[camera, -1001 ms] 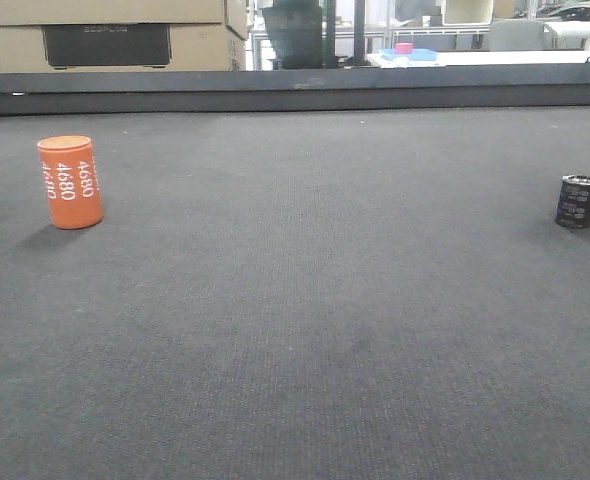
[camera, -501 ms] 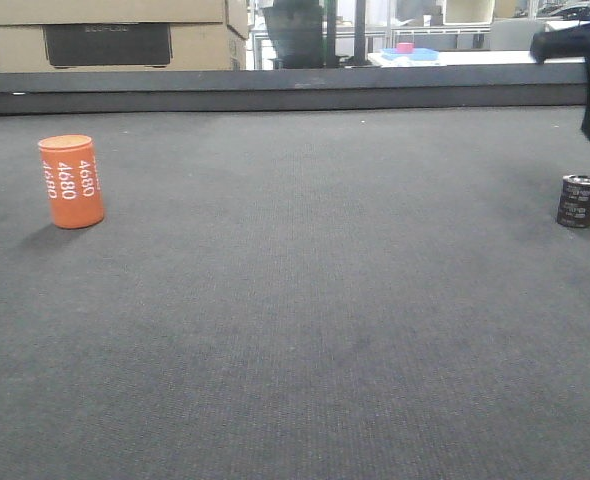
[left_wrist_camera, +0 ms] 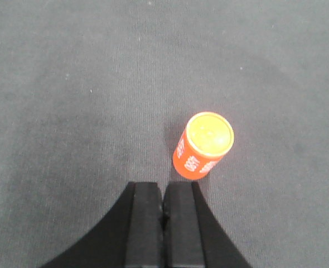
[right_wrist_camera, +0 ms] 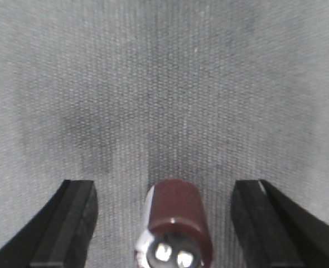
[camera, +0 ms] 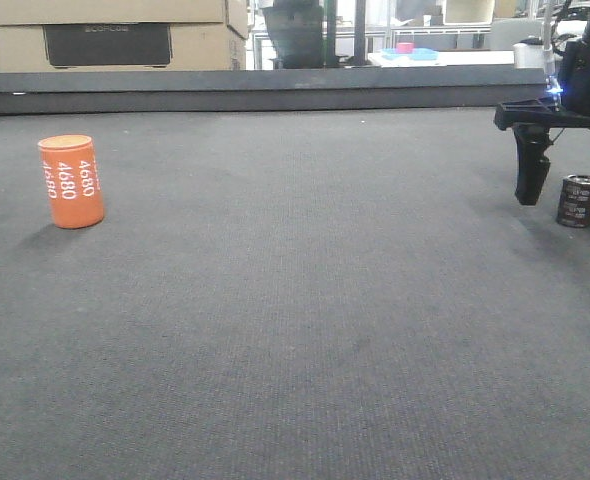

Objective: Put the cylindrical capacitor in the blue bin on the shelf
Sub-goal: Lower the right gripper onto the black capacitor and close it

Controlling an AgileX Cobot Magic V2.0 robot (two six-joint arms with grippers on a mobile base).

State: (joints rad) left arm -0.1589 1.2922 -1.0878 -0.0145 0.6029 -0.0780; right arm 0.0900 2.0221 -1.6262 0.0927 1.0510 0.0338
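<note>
The step in hand looks to be the grasp of the capacitor (camera: 578,200). It stands upright on the grey counter (camera: 295,300) at the far right of the front view, well apart from the orange cylinder (camera: 71,182) at the left. The right fingers (camera: 531,175) are spread wide and hang down on either side of it. One is plainly to its left; the other is half cut off by the right edge of the frame. In the right wrist view the capacitor sits at bottom centre with bare counter showing on both sides, so neither finger touches it.

To do this well, I judge the fingers should go a little lower, to meet the side wall below the silvery top. The capacitor should be kept centred so both land together, and the close should be gentle, since so small a cylinder may tip or skid if one finger arrives first. The lift should go straight up.

The right arm reaches in from the upper right, wrist pointing down. The left fingers (left_wrist_camera: 145,223) are pressed together and empty, with the orange cylinder just ahead of them in their own view.
</note>
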